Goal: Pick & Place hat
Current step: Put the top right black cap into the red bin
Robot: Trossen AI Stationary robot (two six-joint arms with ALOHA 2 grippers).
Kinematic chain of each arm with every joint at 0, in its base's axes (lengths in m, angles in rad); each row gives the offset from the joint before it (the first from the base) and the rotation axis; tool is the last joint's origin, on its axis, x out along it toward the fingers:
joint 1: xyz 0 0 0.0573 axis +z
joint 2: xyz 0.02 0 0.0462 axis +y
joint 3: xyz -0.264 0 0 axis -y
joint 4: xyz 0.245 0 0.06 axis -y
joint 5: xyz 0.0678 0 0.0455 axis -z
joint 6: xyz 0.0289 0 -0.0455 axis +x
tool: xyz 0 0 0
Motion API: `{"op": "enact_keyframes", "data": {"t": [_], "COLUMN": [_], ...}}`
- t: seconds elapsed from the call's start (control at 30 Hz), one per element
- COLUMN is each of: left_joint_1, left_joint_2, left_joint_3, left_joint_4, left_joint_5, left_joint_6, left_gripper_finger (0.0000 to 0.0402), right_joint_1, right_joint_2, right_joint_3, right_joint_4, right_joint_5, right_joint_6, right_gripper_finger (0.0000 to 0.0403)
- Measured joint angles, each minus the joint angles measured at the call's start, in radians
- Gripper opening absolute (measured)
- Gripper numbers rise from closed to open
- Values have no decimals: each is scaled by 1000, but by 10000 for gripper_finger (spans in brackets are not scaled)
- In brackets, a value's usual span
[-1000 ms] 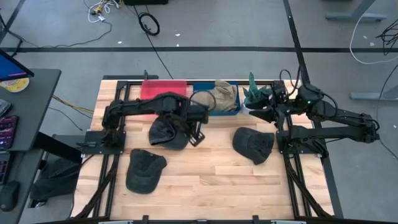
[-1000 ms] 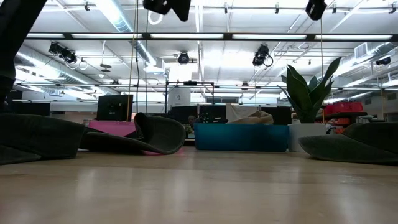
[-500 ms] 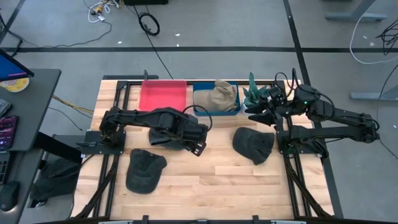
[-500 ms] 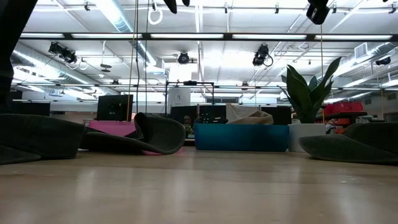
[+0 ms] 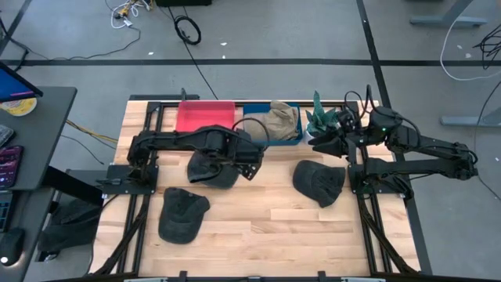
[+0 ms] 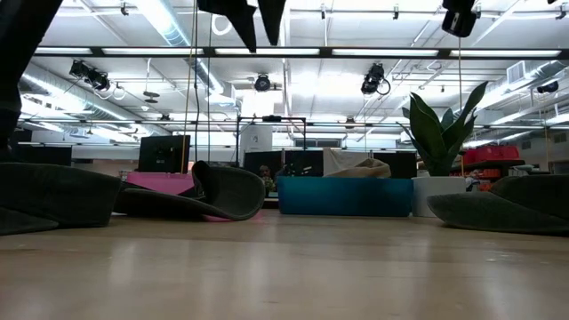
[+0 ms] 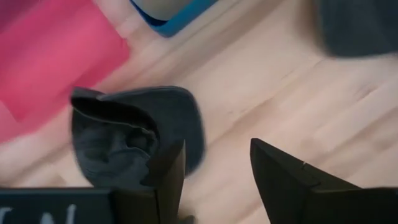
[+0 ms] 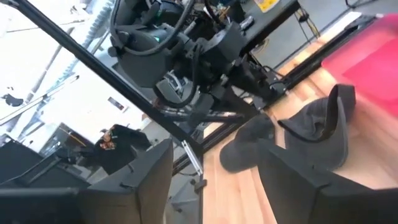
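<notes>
Wooden counter (image 5: 266,227) strewn with dark hats.
Left gripper (image 5: 249,167) is held wide above one hat (image 5: 211,168); right gripper (image 5: 322,143) likewise spread.

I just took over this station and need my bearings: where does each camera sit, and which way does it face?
High view: overhead, straight down on the table; both arms, left claw over the middle hat.
Low view: table height, level toward the blue bin and plant; arm tips at top.
Left wrist view: on the left arm, facing down at the middle hat; own open fingers.
Right wrist view: on the right arm, facing across the table; own open fingers.
Shared: all four see the middle hat.
</notes>
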Motion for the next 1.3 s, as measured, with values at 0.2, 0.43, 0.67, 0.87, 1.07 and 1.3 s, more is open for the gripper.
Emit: {"op": "enact_keyframes", "data": {"t": [0.2,0.43,0.67,0.87,1.07,1.3], "left_joint_1": [-26,-30,-35,-53,-61,-73], "left_joint_2": [-21,-57,-71,-71,-71,-71], "left_joint_3": [-94,-142,-142,-142,-142,-142], "left_joint_4": [1,2,2,1,1,1], "left_joint_5": [-53,-114,-171,-223,-232,-232], "left_joint_6": [56,78,86,94,118,161], "left_gripper_finger": [186,177,177,177,177,177], "right_joint_1": [59,181,288,353,401,440], "right_joint_2": [6,148,203,173,209,316], "right_joint_3": [83,353,326,163,-2,-115], "right_joint_4": [-300,-871,-1196,-1115,-993,-893], "right_joint_5": [61,208,268,271,271,359], "right_joint_6": [-44,-136,-58,59,104,155], "right_gripper_finger": [203,136,112,160,256,287]}}
